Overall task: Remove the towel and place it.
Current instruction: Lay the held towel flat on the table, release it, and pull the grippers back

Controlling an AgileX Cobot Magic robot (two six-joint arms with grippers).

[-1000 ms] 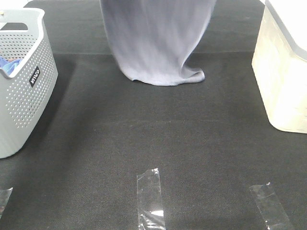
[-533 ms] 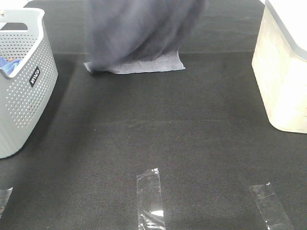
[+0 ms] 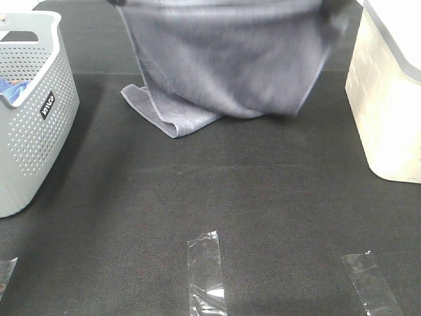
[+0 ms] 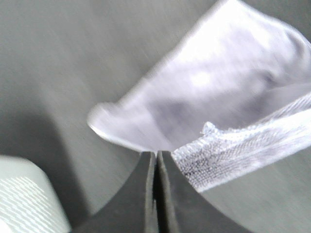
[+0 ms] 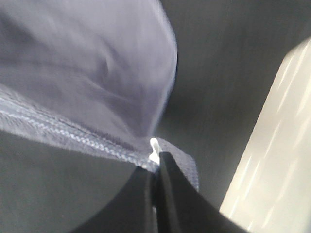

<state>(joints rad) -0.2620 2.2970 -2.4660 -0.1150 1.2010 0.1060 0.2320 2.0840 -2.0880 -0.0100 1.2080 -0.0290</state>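
Note:
The grey-lavender towel (image 3: 223,66) hangs spread wide at the back of the black mat, blurred by motion, its lower left corner folded on the mat. My left gripper (image 4: 156,160) is shut on the towel's hem (image 4: 243,150) at one top corner. My right gripper (image 5: 155,167) is shut on the other top corner (image 5: 97,87), by the small white tag (image 5: 154,149). In the exterior high view the grippers sit at the top edge, only dark blurs at the towel's two top corners.
A grey perforated basket (image 3: 29,112) holding a bright blue cloth (image 3: 12,89) stands at the left. A cream bin (image 3: 388,92) stands at the right. Clear tape strips (image 3: 207,273) lie on the mat near the front.
The towel has gone from a bunched hanging drape to being stretched wide between the two grippers, which moved apart. Its lower edge swung forward and left.

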